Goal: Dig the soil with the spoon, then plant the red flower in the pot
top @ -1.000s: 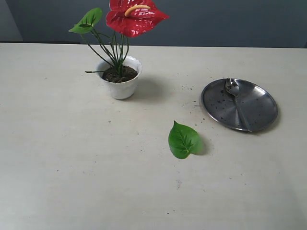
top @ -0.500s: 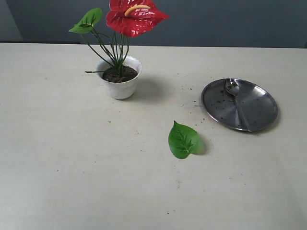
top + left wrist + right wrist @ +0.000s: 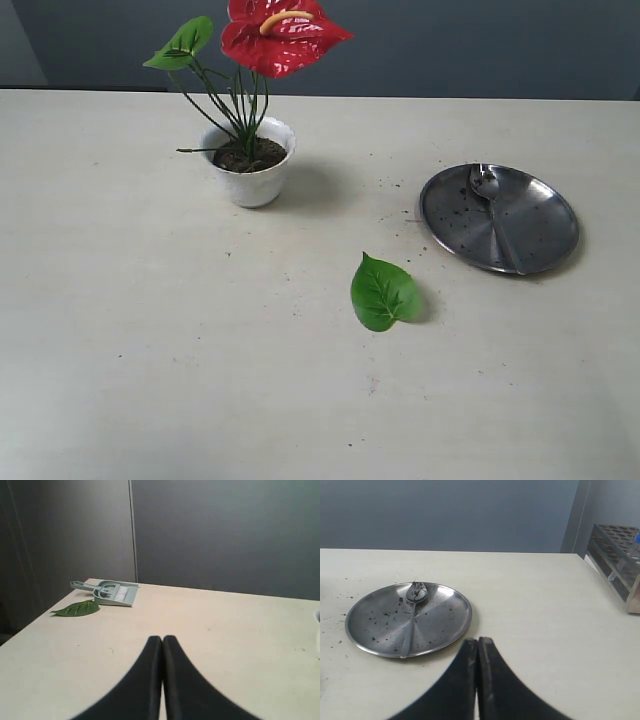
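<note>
1. Spoon (image 3: 412, 615) first: it lies in the steel plate (image 3: 440, 620) just ahead of the right gripper (image 3: 478, 642), bowl at the far end, and the long handle runs back toward the plate's near rim. On the exterior view that is the right side, so the right arm is plainly the nearer one.
2. Right gripper: fingers pressed together, nothing between them. Left gripper (image 3: 163, 642) is the same — clenched and empty.
3. Over on the left, the red flower (image 3: 283, 38) stands upright with its stems down in the soil (image 3: 250, 155) inside the pot (image 3: 250, 178), so the planting looks done.
4. Around them: a loose green leaf (image 3: 383, 292) lies on the table (image 3: 150, 350) between pot and plate, with dark crumbs scattered near the plate. A dustpan (image 3: 112, 592) and a second leaf (image 3: 76, 609) sit well off by the far edge, and a tube rack (image 3: 620, 550) stands beyond the plate.
5. Nothing blocks the way to the spoon — though a thin handle lying flat on metal would likely be a fiddly pinch.
</note>
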Controlling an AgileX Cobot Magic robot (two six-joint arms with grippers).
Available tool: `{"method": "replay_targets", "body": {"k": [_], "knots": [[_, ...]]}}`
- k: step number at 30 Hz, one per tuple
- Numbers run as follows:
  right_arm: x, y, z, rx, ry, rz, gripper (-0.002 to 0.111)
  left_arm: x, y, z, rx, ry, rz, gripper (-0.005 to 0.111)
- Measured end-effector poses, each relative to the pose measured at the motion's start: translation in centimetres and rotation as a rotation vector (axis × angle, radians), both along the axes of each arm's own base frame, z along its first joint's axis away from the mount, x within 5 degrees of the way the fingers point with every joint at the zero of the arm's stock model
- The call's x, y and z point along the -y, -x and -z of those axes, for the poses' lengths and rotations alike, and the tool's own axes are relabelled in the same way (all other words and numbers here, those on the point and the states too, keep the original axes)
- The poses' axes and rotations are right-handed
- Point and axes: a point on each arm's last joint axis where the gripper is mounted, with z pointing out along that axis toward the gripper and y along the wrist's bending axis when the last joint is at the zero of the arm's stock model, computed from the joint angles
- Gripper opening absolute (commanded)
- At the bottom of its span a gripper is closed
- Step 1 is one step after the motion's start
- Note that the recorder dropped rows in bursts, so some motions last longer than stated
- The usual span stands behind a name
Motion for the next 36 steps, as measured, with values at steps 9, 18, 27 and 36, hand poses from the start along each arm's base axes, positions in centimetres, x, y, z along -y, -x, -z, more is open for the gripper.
{"method": "replay_targets", "body": {"k": [9, 18, 27, 36], "knots": [[0.0, 0.0, 0.0, 0.0, 0.0, 0.0, -0.001, -0.3, -0.1, 2.6, -0.005, 0.088, -0.035, 0.0], [0.0, 0.0, 0.0, 0.0, 0.0, 0.0, -0.001, 0.0, -0.4, 3.7, -0.04, 0.073, 0.037, 0.0], [0.0, 0.0, 0.0, 0.0, 0.0, 0.0, -0.001, 0.1, -0.4, 3.8, -0.062, 0.068, 0.056, 0.0], [0.0, 0.0, 0.0, 0.0, 0.0, 0.0, -0.001, 0.1, -0.2, 4.5, -0.13, 0.109, 0.053, 0.0]]}}
